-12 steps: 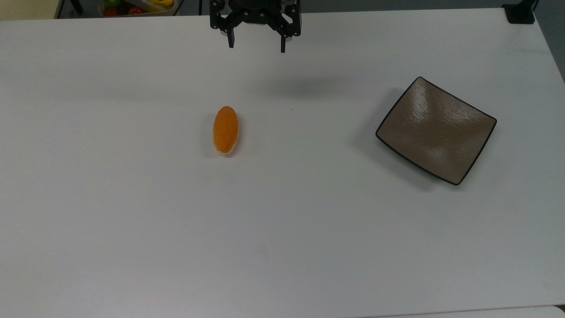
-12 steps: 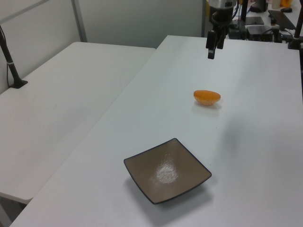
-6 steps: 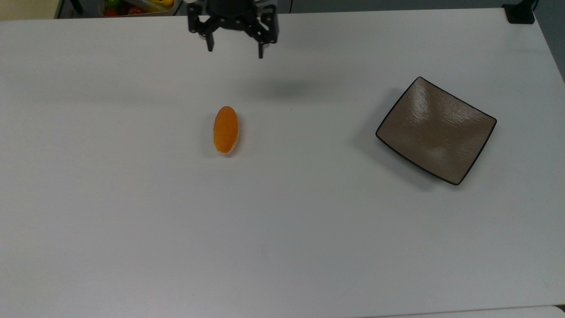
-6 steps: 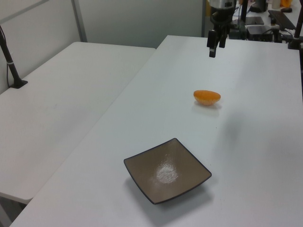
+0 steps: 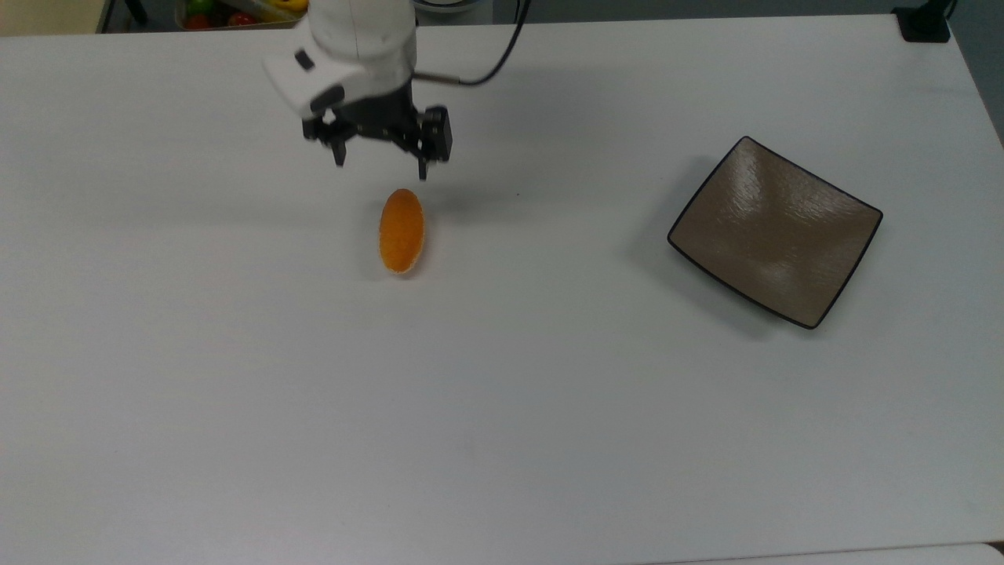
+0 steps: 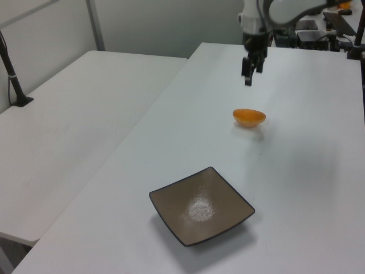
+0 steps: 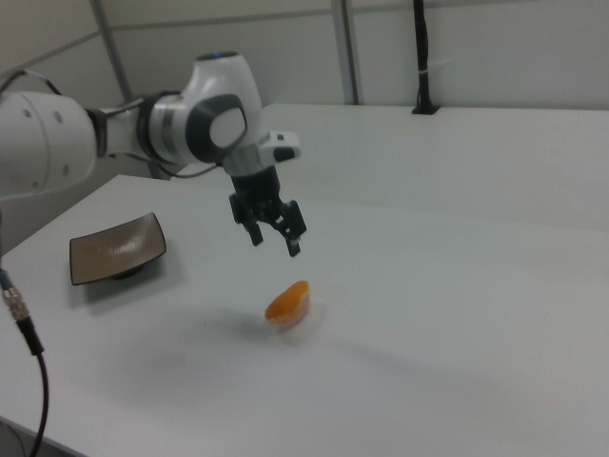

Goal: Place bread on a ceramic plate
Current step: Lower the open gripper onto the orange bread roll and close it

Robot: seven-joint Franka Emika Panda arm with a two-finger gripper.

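The bread (image 5: 401, 230), a small oval orange-topped bun, lies on the white table (image 5: 502, 431); it also shows as bread (image 6: 249, 117) and bread (image 7: 288, 303). My gripper (image 5: 381, 169) hangs open in the air just beyond the bun's far end in the top view, nothing between its fingers. It appears as gripper (image 6: 248, 80) and gripper (image 7: 275, 244), well above the bun. The ceramic plate (image 5: 775, 231), square and grey-brown with a thin black rim, sits bare at the top view's right, also plate (image 6: 201, 205) and plate (image 7: 116, 248).
A second white table (image 6: 74, 125) stands beside this one in the left view. A black post base (image 5: 924, 23) sits at the top view's far right corner. A bin of coloured fruit (image 5: 235, 12) lies beyond the far edge.
The gripper has come down and forward toward the bread, shifting to the top view's left; the arm's white wrist now shows. Bread and plate have not moved.
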